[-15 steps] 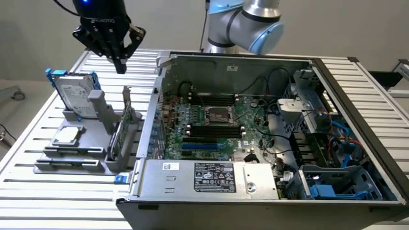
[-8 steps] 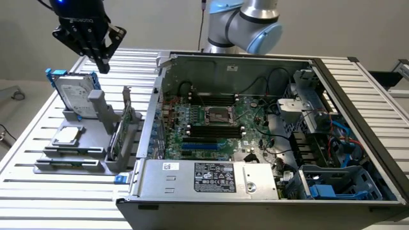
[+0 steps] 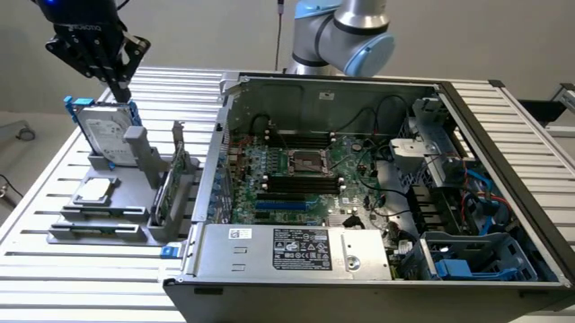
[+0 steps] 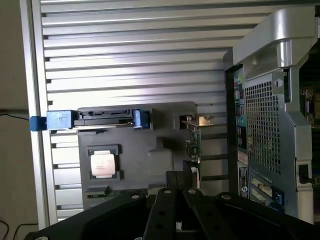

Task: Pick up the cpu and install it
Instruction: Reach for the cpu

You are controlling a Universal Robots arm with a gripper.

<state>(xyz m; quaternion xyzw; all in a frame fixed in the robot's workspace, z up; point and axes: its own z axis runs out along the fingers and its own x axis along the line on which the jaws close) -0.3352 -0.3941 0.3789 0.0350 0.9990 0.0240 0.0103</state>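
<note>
The cpu (image 3: 96,191), a small square chip with a dull silver top, lies flat in a recess of the grey holder (image 3: 101,227) at the exterior view's left. My gripper (image 3: 120,93) hangs well above and behind it, over the top edge of the upright hard drive (image 3: 106,132), fingers shut and holding nothing. From the wrist view, the cpu (image 4: 104,164) sits on the grey holder (image 4: 150,145), off to one side of my shut gripper (image 4: 178,176). The dark metal-framed socket (image 3: 306,161) lies in the middle of the motherboard inside the open computer case (image 3: 359,259).
The hard drive (image 4: 102,118) with blue brackets stands on edge in the holder. An upright card (image 3: 171,185) stands between the holder and the case wall (image 4: 272,120). Everything rests on a slatted metal table (image 3: 54,276). Cables and drive cages crowd the case's right side.
</note>
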